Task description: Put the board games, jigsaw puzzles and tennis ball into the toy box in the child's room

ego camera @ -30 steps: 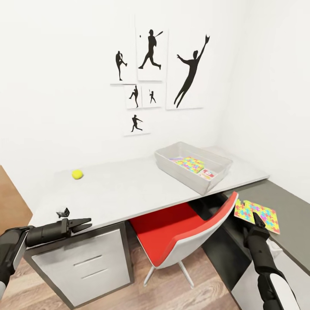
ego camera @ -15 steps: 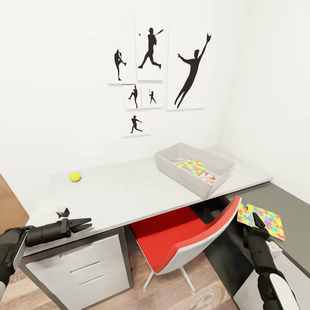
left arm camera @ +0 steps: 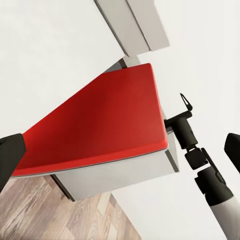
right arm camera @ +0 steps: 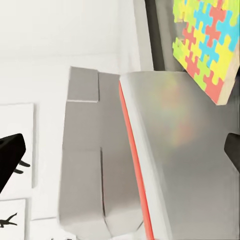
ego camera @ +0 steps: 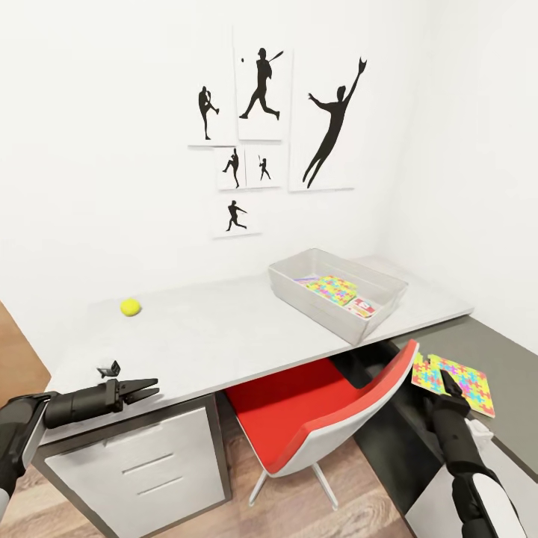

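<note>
**Robot at the child's worktop, one puzzle and a ball left out**

Nearest, the left claw (ego camera: 146,388) hovers low at the near left corner of the worktop (ego camera: 224,336), its two fingers wide apart with nothing between them. At near right, the right claw (ego camera: 448,382) points at a jigsaw puzzle (ego camera: 452,382) lying flat on the lower dark-grey section of the worktop; its fingers are parted, not closed on the puzzle's near edge. In the right wrist view the puzzle (right arm camera: 207,45) appears as a thin board with a pale edge. Between the arms stands a red chair (ego camera: 321,407), tucked under the worktop.

Farther back, a small yellow-green tennis ball (ego camera: 131,307) sits alone on the left of the grey top. To the right stands the shallow grey toy box (ego camera: 336,293), already holding a second puzzle (ego camera: 330,288) and a game box (ego camera: 361,305).

The loose puzzle looks thin, light and stiff; it is probably best pinched at an overhanging edge. The ball would likely roll if nudged.
</note>
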{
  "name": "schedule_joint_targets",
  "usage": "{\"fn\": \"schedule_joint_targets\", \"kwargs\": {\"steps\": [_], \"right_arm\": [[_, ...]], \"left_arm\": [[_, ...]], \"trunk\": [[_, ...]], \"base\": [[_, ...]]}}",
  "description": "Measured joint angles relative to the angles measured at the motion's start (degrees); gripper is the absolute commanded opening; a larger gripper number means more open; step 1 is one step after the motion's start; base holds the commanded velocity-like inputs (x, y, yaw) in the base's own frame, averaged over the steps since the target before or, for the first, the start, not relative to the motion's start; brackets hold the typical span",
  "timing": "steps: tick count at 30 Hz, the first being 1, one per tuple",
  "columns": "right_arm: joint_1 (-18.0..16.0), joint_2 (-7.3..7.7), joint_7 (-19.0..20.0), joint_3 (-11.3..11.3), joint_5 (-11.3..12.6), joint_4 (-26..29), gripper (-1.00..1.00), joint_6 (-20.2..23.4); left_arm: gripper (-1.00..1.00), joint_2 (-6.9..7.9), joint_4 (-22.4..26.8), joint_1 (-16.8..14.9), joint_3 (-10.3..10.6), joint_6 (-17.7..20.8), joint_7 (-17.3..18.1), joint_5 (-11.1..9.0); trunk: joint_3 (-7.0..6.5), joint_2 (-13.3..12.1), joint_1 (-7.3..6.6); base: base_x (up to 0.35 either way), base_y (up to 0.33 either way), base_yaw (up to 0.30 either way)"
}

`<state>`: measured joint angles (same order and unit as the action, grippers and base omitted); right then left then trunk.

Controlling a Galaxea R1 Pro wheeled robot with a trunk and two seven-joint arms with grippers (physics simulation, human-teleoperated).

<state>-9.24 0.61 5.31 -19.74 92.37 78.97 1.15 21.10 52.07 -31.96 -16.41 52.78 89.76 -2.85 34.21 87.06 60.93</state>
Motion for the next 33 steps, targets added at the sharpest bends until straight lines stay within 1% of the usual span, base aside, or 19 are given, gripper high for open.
{"fn": "schedule_joint_targets", "kwargs": {"steps": [4,5,6,9,13,16,20,25,33], "right_arm": [[-0.3,0.47,-0.1,-0.1,0.2,-1.1,1.0,0.0],[-0.4,0.51,-0.1,-0.1,0.2,-1.3,1.0,0.0],[-0.6,0.58,-0.1,-0.4,0.2,-1.8,1.0,0.0],[-1.0,0.66,-0.2,-1.3,0.3,-2.9,1.0,0.0],[-1.2,0.75,-0.2,-1.7,0.2,-3.3,1.0,0.0],[-1.3,1.08,-0.2,-1.9,0.3,-3.4,1.0,0.0],[-1.3,1.35,-0.2,-1.9,0.3,-3.9,1.0,0.0],[-1.4,1.46,-0.2,-2.0,0.3,-4.2,1.0,0.0],[-1.4,1.56,-0.2,-2.0,0.3,-4.7,1.0,0.0]], "left_arm": [[1.0,0.0,0.0,0.0,0.0,0.1,0.0,0.0],[1.0,0.0,0.0,0.0,0.0,0.1,0.0,0.0],[1.0,-0.01,0.0,0.0,0.0,0.1,0.0,0.0],[1.0,0.01,0.0,0.0,0.0,0.2,0.0,0.0],[1.0,0.05,0.0,0.0,0.0,0.2,0.0,-0.1],[1.0,0.03,0.0,0.0,0.0,0.2,0.0,-0.1],[1.0,0.01,0.0,0.0,0.0,0.2,0.0,-0.1],[1.0,0.04,0.0,0.0,0.0,0.2,0.0,-0.1],[1.0,0.05,0.0,0.0,0.0,0.2,0.0,-0.1]], "trunk": [[0.0,0.0,0.0],[0.17,0.4,0.21],[0.35,0.8,0.43],[0.36,0.8,0.44],[0.36,0.8,0.44],[0.36,0.8,0.44],[1.07,2.4,1.31],[1.08,2.4,1.32],[2.51,5.6,3.07]], "base": [[0.0,0.0,0.0],[0.0,0.0,0.0],[0.0,0.0,0.0],[0.0,0.0,0.0],[0.0,0.0,0.0],[0.0,0.0,0.0],[0.0,0.0,0.0],[0.0,0.0,0.0],[0.0,0.0,0.0]]}}
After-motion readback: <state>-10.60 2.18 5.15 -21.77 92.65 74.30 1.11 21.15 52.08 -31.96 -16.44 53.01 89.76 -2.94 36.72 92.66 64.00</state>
